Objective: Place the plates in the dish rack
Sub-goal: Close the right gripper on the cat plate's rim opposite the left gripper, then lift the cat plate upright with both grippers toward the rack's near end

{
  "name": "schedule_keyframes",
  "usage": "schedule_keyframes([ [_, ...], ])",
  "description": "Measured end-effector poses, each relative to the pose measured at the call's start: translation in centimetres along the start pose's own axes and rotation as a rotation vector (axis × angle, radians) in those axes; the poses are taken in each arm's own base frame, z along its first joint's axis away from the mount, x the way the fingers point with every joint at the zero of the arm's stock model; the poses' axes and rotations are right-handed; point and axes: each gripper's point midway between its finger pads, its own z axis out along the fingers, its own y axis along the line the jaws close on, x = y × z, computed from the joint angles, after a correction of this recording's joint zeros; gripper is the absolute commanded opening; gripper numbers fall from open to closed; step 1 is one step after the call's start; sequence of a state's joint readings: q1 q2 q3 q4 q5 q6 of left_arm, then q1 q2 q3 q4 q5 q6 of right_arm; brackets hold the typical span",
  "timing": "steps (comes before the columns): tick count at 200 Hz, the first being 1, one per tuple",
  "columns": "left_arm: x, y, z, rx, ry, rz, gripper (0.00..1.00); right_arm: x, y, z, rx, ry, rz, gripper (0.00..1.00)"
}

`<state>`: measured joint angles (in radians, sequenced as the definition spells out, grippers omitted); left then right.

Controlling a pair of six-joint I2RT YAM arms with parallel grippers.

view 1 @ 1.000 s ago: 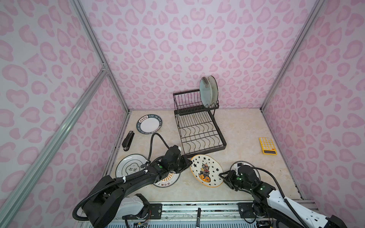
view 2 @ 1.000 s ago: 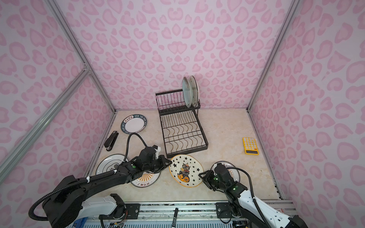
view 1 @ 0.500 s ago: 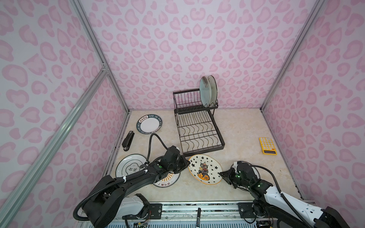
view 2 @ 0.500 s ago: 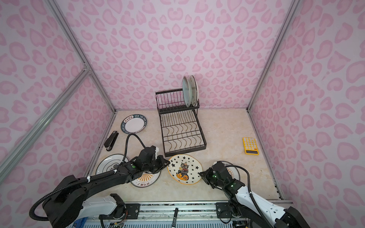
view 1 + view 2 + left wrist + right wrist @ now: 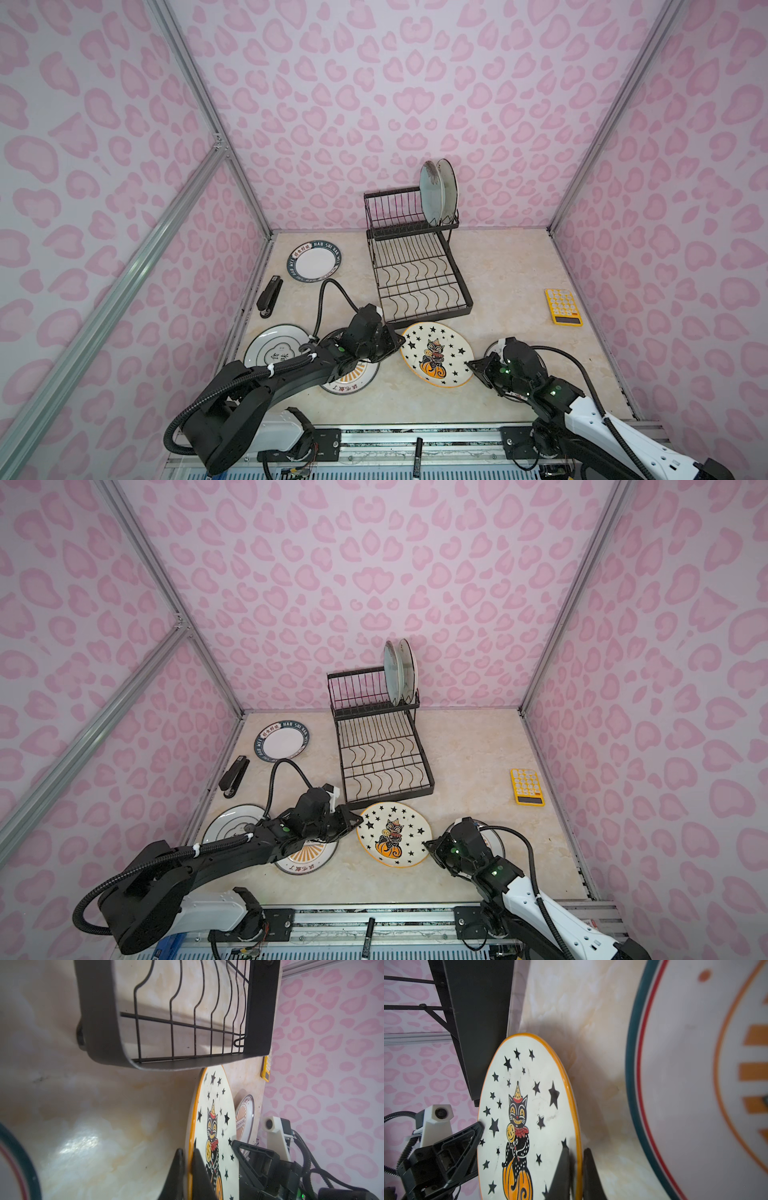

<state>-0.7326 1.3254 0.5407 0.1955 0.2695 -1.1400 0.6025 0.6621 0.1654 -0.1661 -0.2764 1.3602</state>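
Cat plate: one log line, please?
left end effector: shut on cat plate | right end effector: shut on cat plate | dish rack: two plates

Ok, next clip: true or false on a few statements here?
The left gripper and the right gripper are both shut on the round star-and-cat ceramic plate's rim. True.
The black wire dish rack's upper tier holds three plates. False: two plates stand there.
The yellow calculator lies in the rack's lower tray. False: it lies on the table, right of the rack.
The round white plate with a dark lettered rim lies flat on the table. True.
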Motion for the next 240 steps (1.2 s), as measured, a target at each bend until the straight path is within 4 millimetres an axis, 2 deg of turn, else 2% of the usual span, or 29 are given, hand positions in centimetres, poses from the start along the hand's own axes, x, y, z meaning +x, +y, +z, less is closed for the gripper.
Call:
schedule_keyframes([
  [55, 0.4, -1.1, 0.1, 0.016, -0.003, 0.039, 0.04, -0.5, 0.2, -0.9, 0.003, -0.037, -0.027, 0.0],
  [117, 0.1, -2.4, -0.8, 0.045, -0.035, 0.087, 0.04, -1.2, 1.8, -2.1, 0.002, -0.072, -0.093, 0.0],
  [183, -1.2, -4.3, -2.0, 0.082, -0.108, 0.128, 0.04, -2.4, 4.5, -3.0, -0.029, -0.127, -0.174, 0.0],
  [240, -2.5, -4.6, -3.0, 0.057, -0.175, 0.154, 0.04, -3.4, 6.8, -2.6, -0.007, -0.146, -0.265, 0.0],
])
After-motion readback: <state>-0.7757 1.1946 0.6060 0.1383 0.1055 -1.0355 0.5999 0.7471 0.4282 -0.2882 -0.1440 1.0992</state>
